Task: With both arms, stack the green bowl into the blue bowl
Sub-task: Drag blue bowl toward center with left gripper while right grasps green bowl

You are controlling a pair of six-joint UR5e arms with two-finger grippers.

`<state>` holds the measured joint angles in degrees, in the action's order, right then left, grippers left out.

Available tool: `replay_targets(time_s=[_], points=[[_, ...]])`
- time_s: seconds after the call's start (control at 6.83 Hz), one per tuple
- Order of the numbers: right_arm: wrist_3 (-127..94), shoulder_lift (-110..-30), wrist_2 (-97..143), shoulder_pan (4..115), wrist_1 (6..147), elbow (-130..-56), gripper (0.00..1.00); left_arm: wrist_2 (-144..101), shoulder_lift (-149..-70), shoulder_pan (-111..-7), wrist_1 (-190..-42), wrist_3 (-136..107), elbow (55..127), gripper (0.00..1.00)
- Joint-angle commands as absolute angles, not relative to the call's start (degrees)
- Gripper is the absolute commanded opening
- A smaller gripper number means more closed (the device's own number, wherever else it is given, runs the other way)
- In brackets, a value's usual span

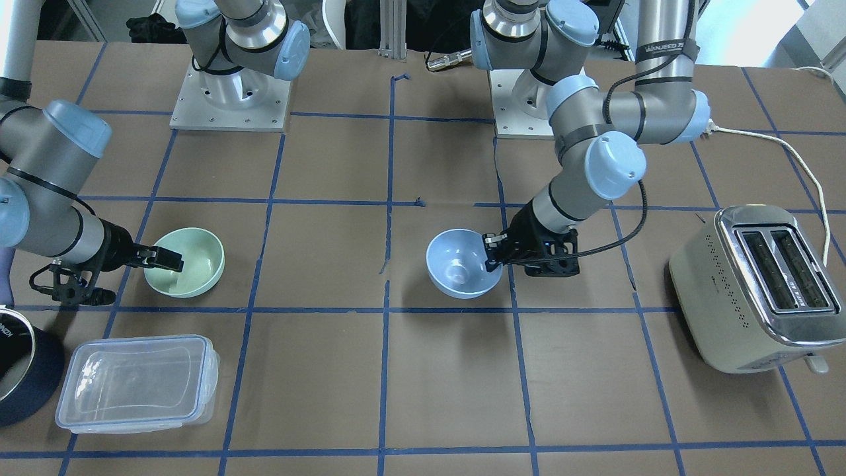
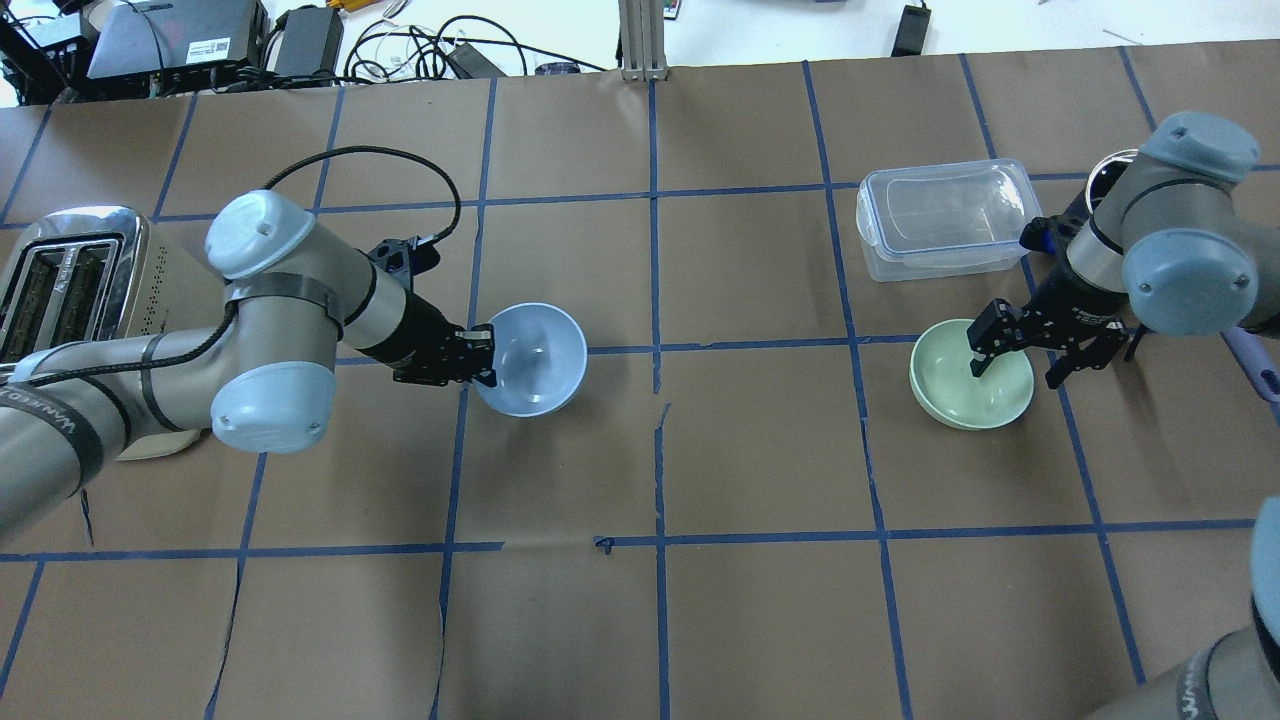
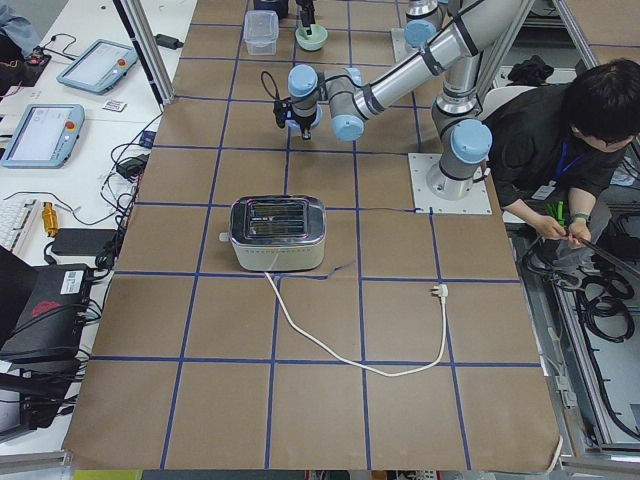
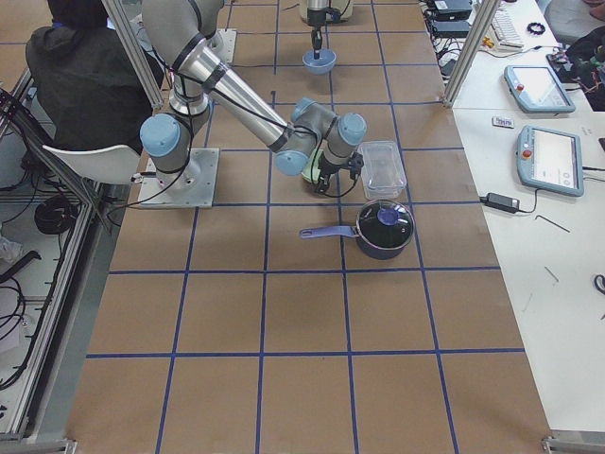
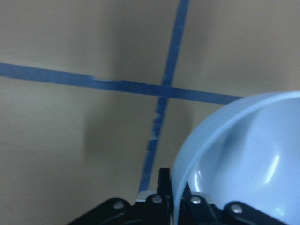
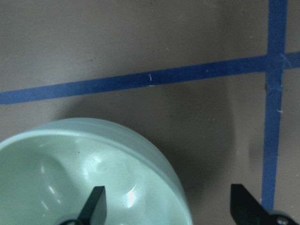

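The blue bowl (image 1: 459, 261) is left of the table's middle in the overhead view (image 2: 535, 360), tilted and a little off the paper. My left gripper (image 2: 485, 355) is shut on its near rim; the left wrist view shows the rim (image 5: 243, 159) pinched between the fingers. The green bowl (image 1: 192, 261) sits flat on the table at the right of the overhead view (image 2: 975, 390). My right gripper (image 2: 1022, 358) is open over its rim, one finger inside the bowl (image 6: 70, 173) and one outside.
A clear plastic container (image 2: 940, 218) lies just beyond the green bowl, with a dark navy pot (image 1: 20, 370) beside it. A silver toaster (image 2: 70, 290) stands behind my left arm, its cord (image 1: 793, 152) trailing off. A person (image 3: 560, 130) sits by the robot's base.
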<state>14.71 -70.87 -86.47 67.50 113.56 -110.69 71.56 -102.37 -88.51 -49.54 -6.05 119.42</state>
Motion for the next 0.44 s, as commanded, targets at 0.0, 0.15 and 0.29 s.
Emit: replay_targets(time_s=[0.0,0.15,0.29], points=[[15.03,-70.66,-86.13,67.50,113.56,-111.27,0.21,70.93,-105.10,-96.91,-43.01,-16.84,118.74,0.00],[14.86,-70.75,-86.05,67.50,113.38,-111.27,0.00,71.01,-106.68,-99.55,-41.93,-19.05,118.65,0.00],[14.59,-70.84,-86.13,67.50,113.20,-111.10,0.00,71.54,-107.13,-100.28,-42.10,-19.16,118.74,0.00]])
